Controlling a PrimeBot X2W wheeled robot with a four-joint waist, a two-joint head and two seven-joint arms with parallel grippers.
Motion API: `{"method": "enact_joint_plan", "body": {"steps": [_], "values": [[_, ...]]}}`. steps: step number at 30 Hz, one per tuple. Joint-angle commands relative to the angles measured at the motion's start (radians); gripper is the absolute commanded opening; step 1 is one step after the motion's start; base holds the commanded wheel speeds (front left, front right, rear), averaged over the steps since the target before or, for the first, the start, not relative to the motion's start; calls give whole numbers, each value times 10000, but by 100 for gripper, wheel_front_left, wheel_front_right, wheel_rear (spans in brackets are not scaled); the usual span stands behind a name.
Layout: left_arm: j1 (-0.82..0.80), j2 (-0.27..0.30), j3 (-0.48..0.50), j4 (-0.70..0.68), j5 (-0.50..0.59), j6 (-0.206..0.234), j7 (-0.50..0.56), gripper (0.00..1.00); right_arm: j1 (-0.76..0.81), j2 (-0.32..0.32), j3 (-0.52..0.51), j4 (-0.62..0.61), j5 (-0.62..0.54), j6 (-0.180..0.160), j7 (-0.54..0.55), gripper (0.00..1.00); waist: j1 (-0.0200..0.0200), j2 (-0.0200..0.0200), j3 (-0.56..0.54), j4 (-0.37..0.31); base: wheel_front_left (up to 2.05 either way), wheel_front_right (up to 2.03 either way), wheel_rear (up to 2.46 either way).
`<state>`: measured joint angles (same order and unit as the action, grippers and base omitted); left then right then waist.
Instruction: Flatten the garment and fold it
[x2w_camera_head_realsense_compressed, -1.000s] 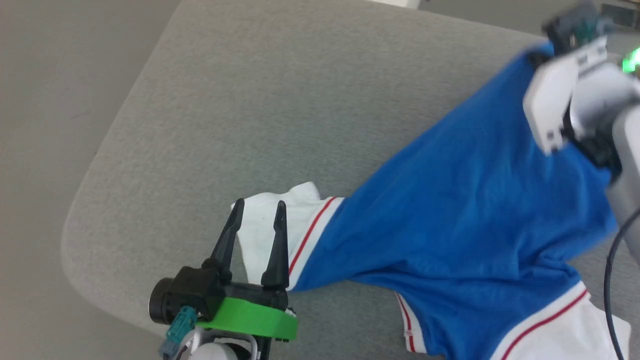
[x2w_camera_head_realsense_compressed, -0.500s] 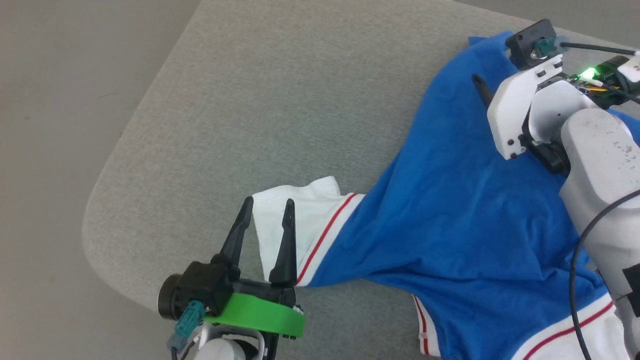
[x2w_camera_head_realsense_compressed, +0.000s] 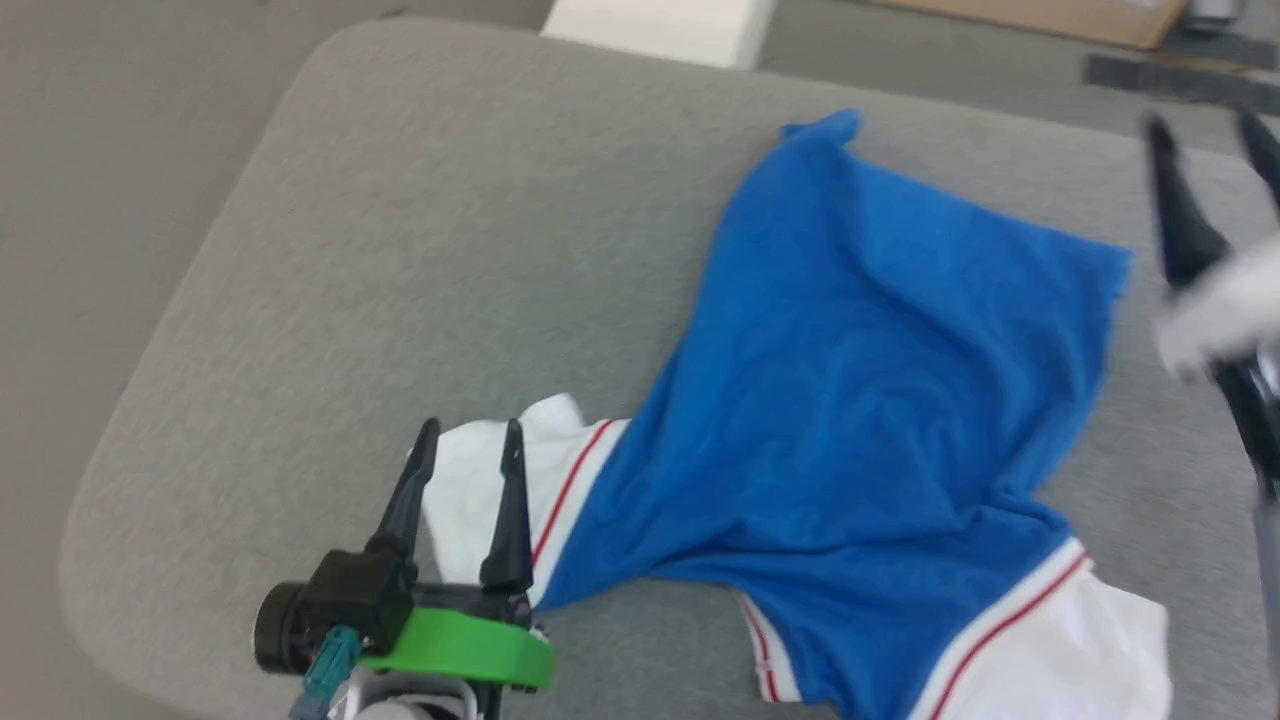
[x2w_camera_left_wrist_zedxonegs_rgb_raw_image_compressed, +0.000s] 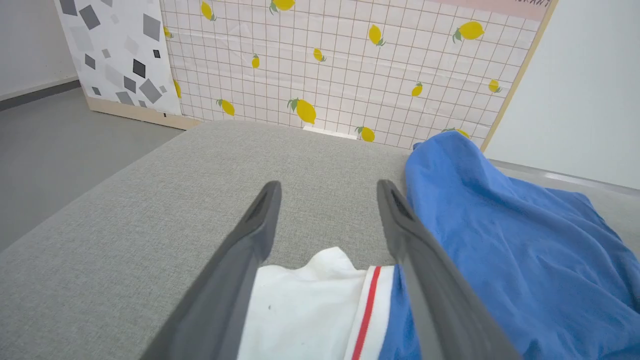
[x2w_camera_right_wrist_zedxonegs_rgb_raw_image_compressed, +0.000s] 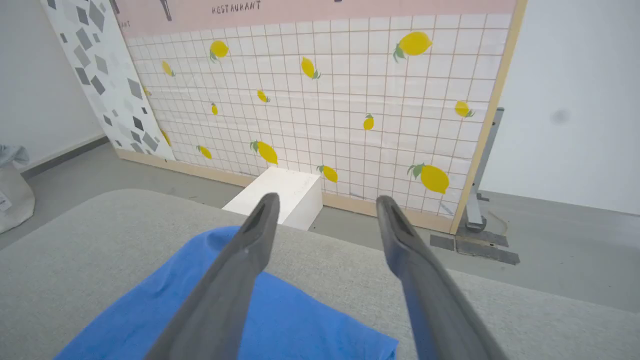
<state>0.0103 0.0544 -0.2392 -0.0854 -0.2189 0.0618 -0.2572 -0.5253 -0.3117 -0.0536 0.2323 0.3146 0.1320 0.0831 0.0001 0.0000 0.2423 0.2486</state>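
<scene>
Left gripper is hovering at the near left of the head view with its two dark fingers spread wide and nothing between them. In the left wrist view the left gripper is framing a white sleeve that is lying below the gap. The fingers are not touching the cloth.

Right gripper, blurred at the right edge of the head view, is likewise standing fully parted and gripping nothing, and is sitting just off the cloth's right edge. In the right wrist view the right gripper is pointing over a blue hem toward a white block and a lemon-patterned panel.

The garment is lying rumpled on a grey cushioned surface. Its blue body is reaching from a raised far corner toward the near right. One red-striped white sleeve is resting under the left fingers, and a second white sleeve is lying at the near right. Broad folds are crossing the blue fabric.
</scene>
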Motion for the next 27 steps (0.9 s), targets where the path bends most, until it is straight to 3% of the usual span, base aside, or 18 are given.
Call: {"method": "enact_joint_plan", "body": {"steps": [1, 7, 11, 15, 23, 26, 27], "values": [[179, 26, 94, -52, 105, -76, -45, 100, 941, 386, -644, -709, -116, -13, -187, 100, -1, 0, -726, -931, 0, 0, 0], [542, 35, 304, -156, 291, -251, -45, 100, 4373, 2083, -2508, -3686, -967, -13, -650, 100, -1, 0, -626, -1377, 0, 0, 0], [728, 18, 315, -136, 329, -282, -45, 100, 6131, 2586, -2773, -4614, -1105, -13, -1118, 100, -1, 0, -537, -1577, 0, 0, 0], [978, 2, 426, -157, 291, -219, -45, 100, 7056, 2609, -2616, -4043, 153, -13, -1783, 100, -1, 0, -551, -1820, 0, 0, 0], [555, 400, 367, 19, 715, -507, 97, 100, 7022, 2612, -2202, -3796, 315, -13, -2264, 100, -1, 0, -866, -2070, 0, 0, 0], [141, 769, 535, 134, 739, -584, 786, 100, 6904, 2613, -2169, -3746, 274, -13, -2205, 100, -1, 0, -907, -2113, 0, 0, 0], [-220, 1415, 760, 322, 796, -743, 1958, 100, 6965, 2613, -2083, -3681, 336, -13, -2119, 100, -1, 0, -883, -2112, 0, 0, 0]]}}
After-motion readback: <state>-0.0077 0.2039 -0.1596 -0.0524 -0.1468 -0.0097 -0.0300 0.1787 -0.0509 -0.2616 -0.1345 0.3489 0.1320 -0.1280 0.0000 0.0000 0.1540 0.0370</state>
